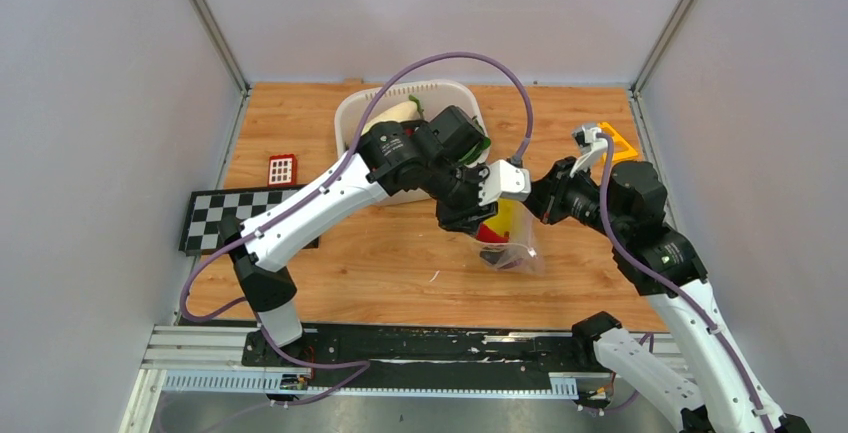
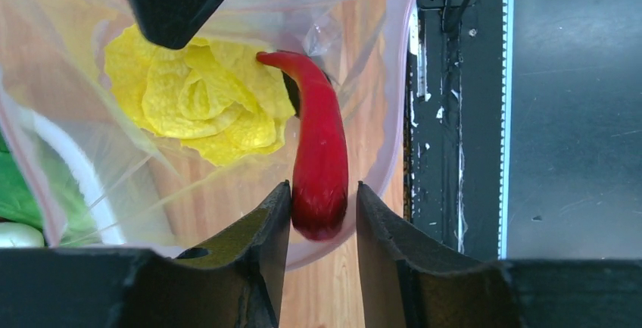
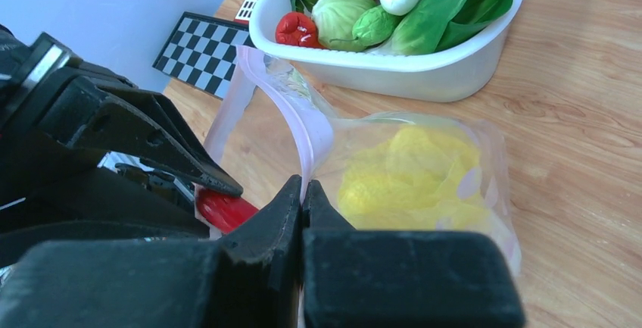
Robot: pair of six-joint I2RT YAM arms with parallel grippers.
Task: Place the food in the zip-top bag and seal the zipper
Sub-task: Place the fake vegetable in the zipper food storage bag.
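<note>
Left gripper (image 2: 322, 214) was letting go of the red pepper (image 2: 318, 146) at its blunt end, inside the mouth of the zip-top bag (image 3: 363, 139), beside the yellow cabbage (image 2: 197, 101). My right gripper (image 3: 303, 192) pinched the bag's floppy rim. Pepper judged light, stiff, slick; best gripped mid-body

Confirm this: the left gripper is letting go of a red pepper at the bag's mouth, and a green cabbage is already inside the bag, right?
Not quite. The cabbage inside the bag is yellow, not green; the left wrist view shows it. The left gripper is indeed letting go of the red pepper at the bag's mouth.
</note>
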